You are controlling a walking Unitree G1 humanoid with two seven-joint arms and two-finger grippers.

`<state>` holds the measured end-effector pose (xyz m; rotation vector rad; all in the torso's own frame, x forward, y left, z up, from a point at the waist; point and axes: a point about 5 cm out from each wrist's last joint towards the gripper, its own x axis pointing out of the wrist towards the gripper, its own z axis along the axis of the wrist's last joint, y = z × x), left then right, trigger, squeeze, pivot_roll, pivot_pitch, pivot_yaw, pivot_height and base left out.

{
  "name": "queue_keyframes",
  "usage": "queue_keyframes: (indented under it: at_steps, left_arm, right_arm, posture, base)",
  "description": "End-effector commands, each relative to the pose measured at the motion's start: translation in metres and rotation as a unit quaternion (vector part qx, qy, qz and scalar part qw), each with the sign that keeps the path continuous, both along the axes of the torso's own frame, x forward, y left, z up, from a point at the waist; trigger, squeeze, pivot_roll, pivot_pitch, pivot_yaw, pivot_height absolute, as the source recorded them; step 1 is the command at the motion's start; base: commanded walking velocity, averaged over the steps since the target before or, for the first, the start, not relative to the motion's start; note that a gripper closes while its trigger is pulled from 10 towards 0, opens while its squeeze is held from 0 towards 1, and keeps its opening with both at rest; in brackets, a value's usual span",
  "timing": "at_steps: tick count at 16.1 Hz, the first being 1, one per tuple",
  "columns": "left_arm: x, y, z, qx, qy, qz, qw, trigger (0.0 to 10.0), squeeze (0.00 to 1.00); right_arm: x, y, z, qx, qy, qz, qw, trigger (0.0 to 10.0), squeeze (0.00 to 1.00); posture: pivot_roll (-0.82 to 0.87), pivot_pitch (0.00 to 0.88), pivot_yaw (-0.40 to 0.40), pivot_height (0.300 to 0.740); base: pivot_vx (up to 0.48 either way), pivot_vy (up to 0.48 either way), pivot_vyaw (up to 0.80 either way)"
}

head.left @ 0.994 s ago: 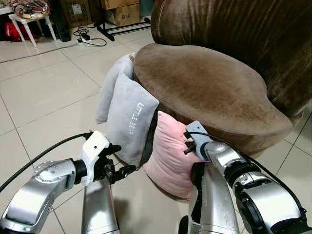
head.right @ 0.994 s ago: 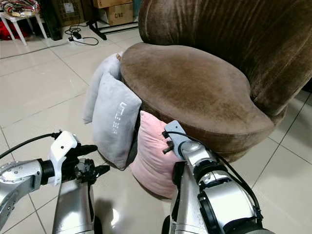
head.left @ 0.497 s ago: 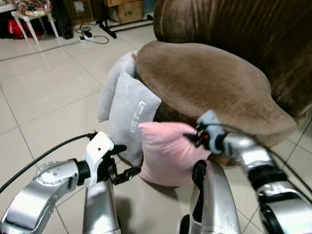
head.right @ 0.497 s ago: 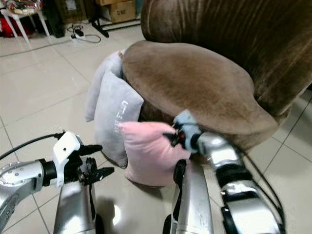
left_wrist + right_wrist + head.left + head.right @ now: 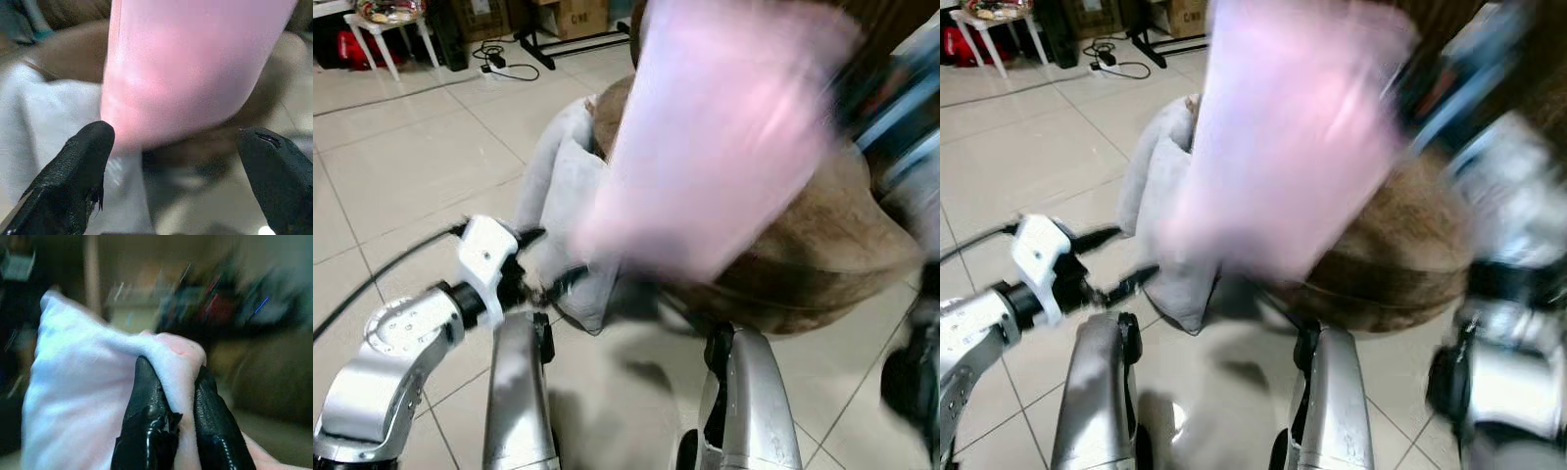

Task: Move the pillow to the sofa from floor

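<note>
Dangling from the right gripper (image 5: 168,423), the soft pink fabric pillow (image 5: 724,137) hangs blurred in mid-air, high in the head views, above and in front of the brown velvet sofa (image 5: 822,245). In the right wrist view both black fingers (image 5: 146,406) are clamped on a bunched corner of the cover, the cloth puckering between them. That fold suggests a light, limp, easily squashed load with nothing fragile about it; a pinch at a corner or along a seam looks enough to carry it, though thin fabric might creep out of a narrow grip during a fast swing, so a deeper bite of the stuffing would probably be safer. Below the hanging pillow the left gripper (image 5: 171,152) waits with its fingers spread wide and nothing between them, the pillow's lower edge just ahead of its tips. Beside it, the grey rectangular cushion (image 5: 573,225) leans against the sofa's front edge on the pale tiled floor (image 5: 401,166). Compared with half a second ago, the pink pillow has risen from low in front of the seat to well above it, and the right arm has swung up and blurred.
</note>
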<state>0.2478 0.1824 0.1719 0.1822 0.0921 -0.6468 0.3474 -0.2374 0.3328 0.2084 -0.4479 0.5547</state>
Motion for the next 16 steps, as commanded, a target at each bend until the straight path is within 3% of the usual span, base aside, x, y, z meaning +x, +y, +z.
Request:
queue_keyframes:
  at_steps: [1,2,3,4,5,6,9,10,11,12,15,16]
  left_arm:
    - [0.002,0.001,0.014,-0.006,-0.035,0.015,0.999,10.0,0.00]
    - [0.003,0.002,0.022,-0.009,-0.049,0.025,0.998,10.0,0.00]
    - [0.003,0.003,0.024,-0.008,-0.054,0.029,0.998,10.0,0.00]
    - [0.002,0.003,0.030,-0.003,-0.063,0.034,0.997,10.0,0.00]
    - [0.003,0.003,0.031,-0.002,-0.064,0.035,0.997,10.0,0.00]
    - [0.002,0.002,0.032,0.010,-0.068,0.029,0.997,10.0,0.00]
    - [0.006,0.004,0.029,0.029,-0.068,0.062,0.995,10.0,0.00]
    - [0.008,0.010,0.025,0.052,-0.060,0.092,0.993,10.0,0.00]
    - [0.009,0.014,0.022,0.067,-0.059,0.106,0.990,10.0,0.00]
    - [0.010,0.021,0.019,0.092,-0.067,0.134,0.984,10.0,0.00]
    - [0.011,0.024,0.019,0.100,-0.080,0.166,0.978,10.0,0.00]
    - [0.011,0.028,0.016,0.108,-0.083,0.190,0.972,10.0,0.00]
  right_arm:
    - [-0.009,-0.016,0.029,0.055,-0.051,-0.037,0.997,0.0,0.00]
    - [-0.008,-0.026,0.044,0.052,-0.059,-0.115,0.990,7.2,0.00]
    - [-0.007,-0.029,0.048,0.055,-0.056,-0.131,0.988,10.0,0.00]
    - [-0.002,-0.010,0.040,-0.021,-0.033,-0.141,0.989,10.0,0.00]
    - [-0.001,-0.005,0.037,-0.035,-0.030,-0.139,0.989,10.0,0.00]
    - [0.014,0.021,0.003,-0.130,0.037,-0.162,0.977,10.0,0.00]
    - [0.023,0.073,-0.053,-0.201,0.089,-0.162,0.962,10.0,0.00]
    - [0.023,0.089,-0.068,-0.204,0.104,-0.157,0.961,10.0,0.00]
    - [0.023,0.095,-0.075,-0.198,0.115,-0.160,0.960,10.0,0.00]
    - [0.020,0.109,-0.092,-0.156,0.141,-0.168,0.963,10.0,0.00]
    - [0.017,0.113,-0.102,-0.137,0.152,-0.183,0.962,10.0,0.00]
    - [0.013,0.114,-0.109,-0.108,0.170,-0.192,0.960,10.0,0.00]
  posture:
    - [0.00,0.000,-0.034,0.375]
    - [0.01,0.000,-0.041,0.375]
    - [0.01,0.000,-0.041,0.375]
    - [0.01,0.000,-0.040,0.375]
    - [0.01,0.000,-0.040,0.375]
    - [0.01,0.000,-0.040,0.375]
    - [0.03,0.000,-0.040,0.390]
    - [0.03,0.000,-0.040,0.400]
    - [0.03,0.000,-0.040,0.405]
    - [0.04,0.000,-0.041,0.419]
    - [0.04,0.000,-0.042,0.439]
    - [0.04,0.000,-0.040,0.449]
  base:
    - [0.000,0.000,0.00]
    - [0.000,0.000,0.00]
    - [0.000,0.000,0.00]
    - [0.000,0.000,0.00]
    - [0.000,0.000,0.00]
    - [0.000,0.000,0.00]
    - [0.000,0.000,0.00]
    - [0.000,0.000,0.00]
    - [0.000,0.000,0.00]
    - [0.000,0.000,0.00]
    - [0.000,0.000,0.00]
    - [0.000,0.000,0.00]
